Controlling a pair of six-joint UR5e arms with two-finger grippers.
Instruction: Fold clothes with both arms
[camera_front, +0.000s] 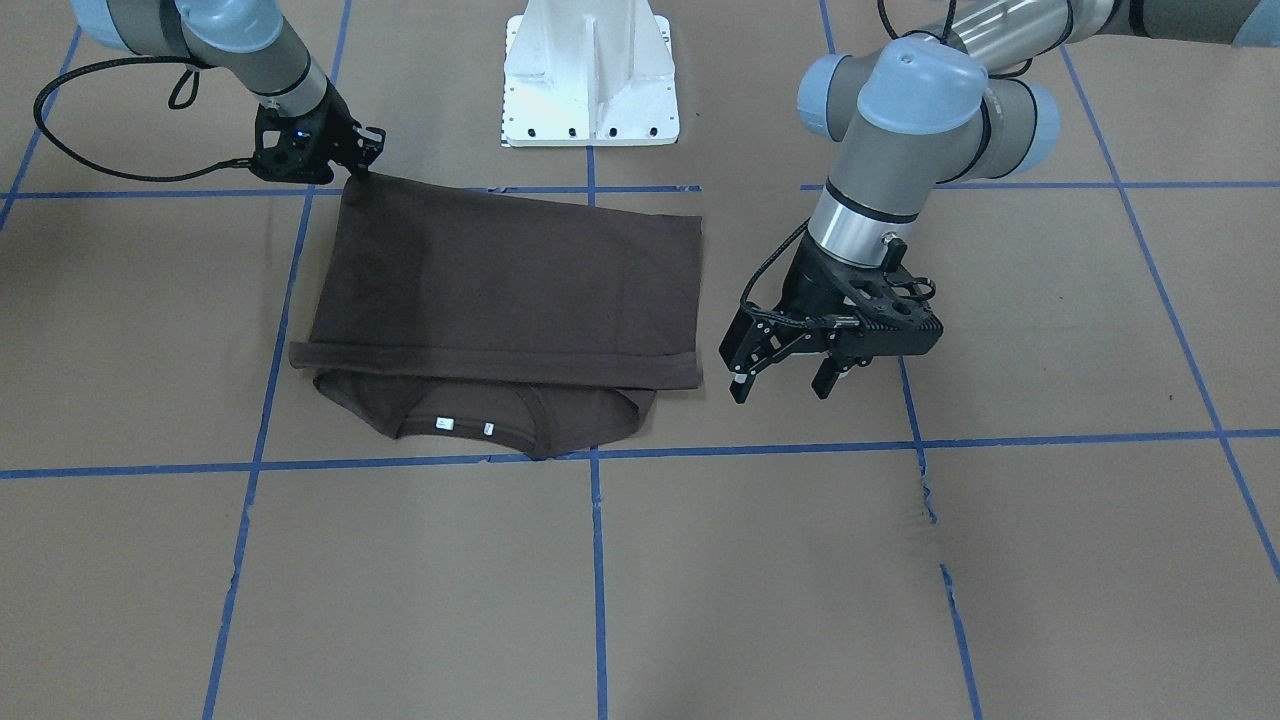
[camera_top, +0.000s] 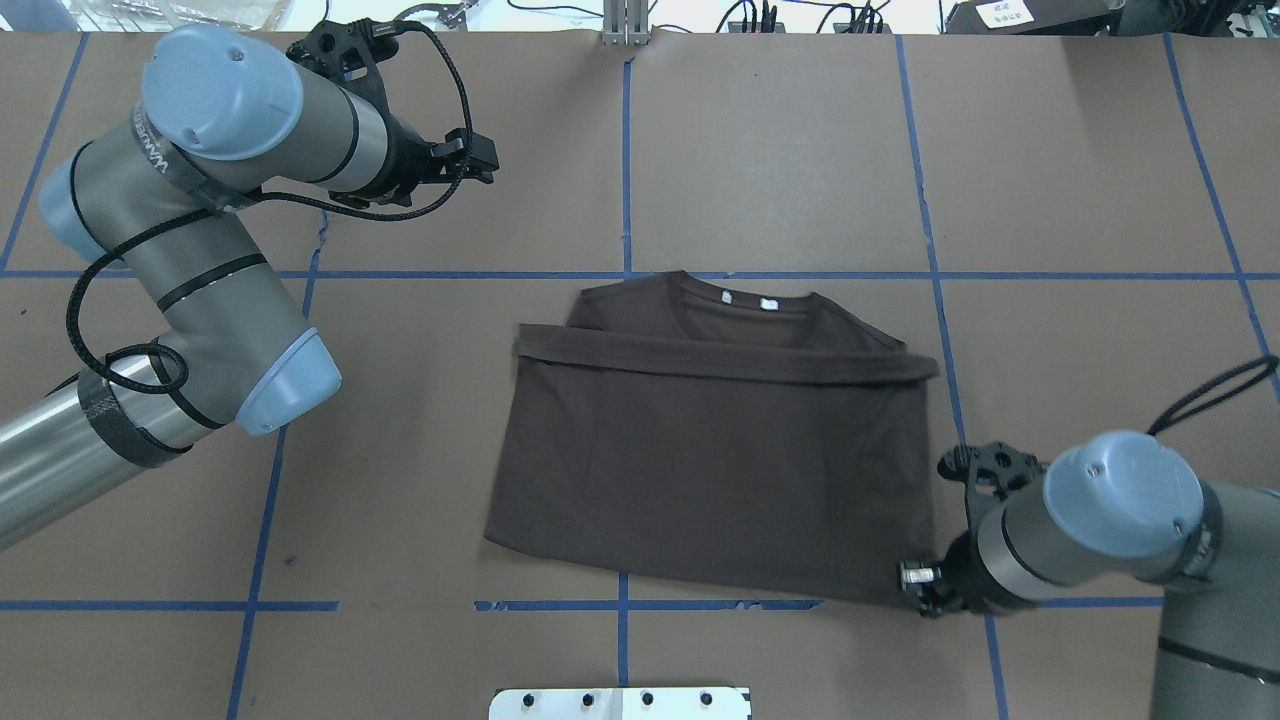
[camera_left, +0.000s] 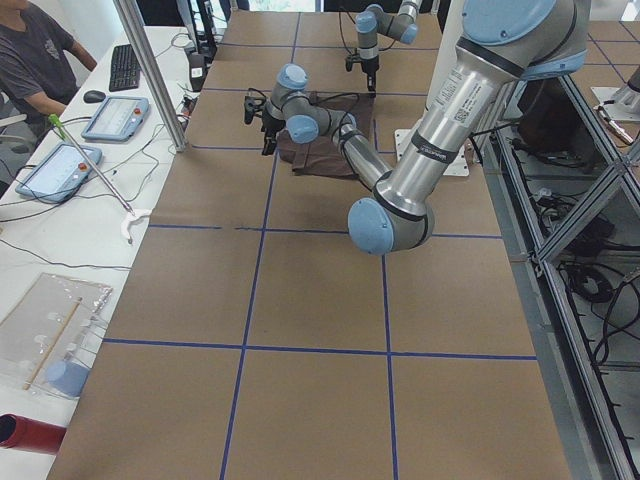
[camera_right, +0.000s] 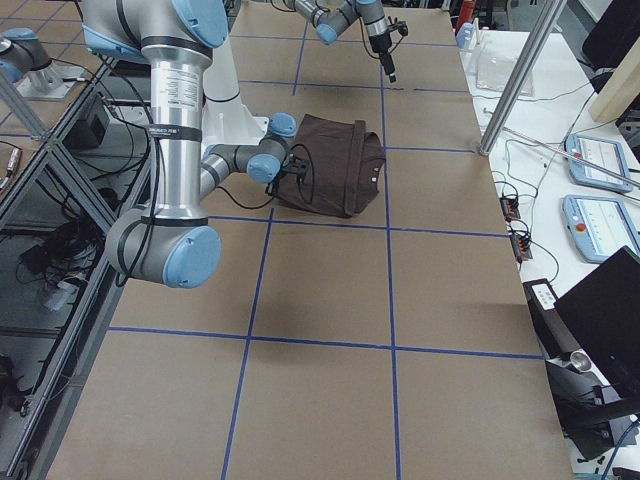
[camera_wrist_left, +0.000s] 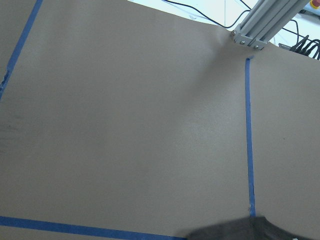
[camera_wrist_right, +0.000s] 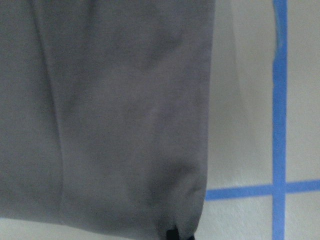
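Observation:
The dark brown T-shirt (camera_front: 500, 290) (camera_top: 720, 470) lies flat on the brown table, its lower half folded up over the chest. The collar (camera_front: 465, 420) with small white labels shows past the fold, on the side far from the robot. My right gripper (camera_front: 358, 172) (camera_top: 925, 590) sits at the shirt's corner nearest the robot and is shut on the cloth, which rises to a small peak there. The right wrist view shows that corner (camera_wrist_right: 110, 110) close up. My left gripper (camera_front: 782, 392) (camera_top: 485, 165) hovers open beside the shirt's other side edge, with nothing between its fingers.
The white pedestal base (camera_front: 590, 75) (camera_top: 620, 703) stands at the robot's edge of the table. Blue tape lines (camera_front: 595, 560) grid the brown surface. In the exterior left view a seated person (camera_left: 35, 60) and tablets are at a side desk behind a metal post (camera_left: 150, 70).

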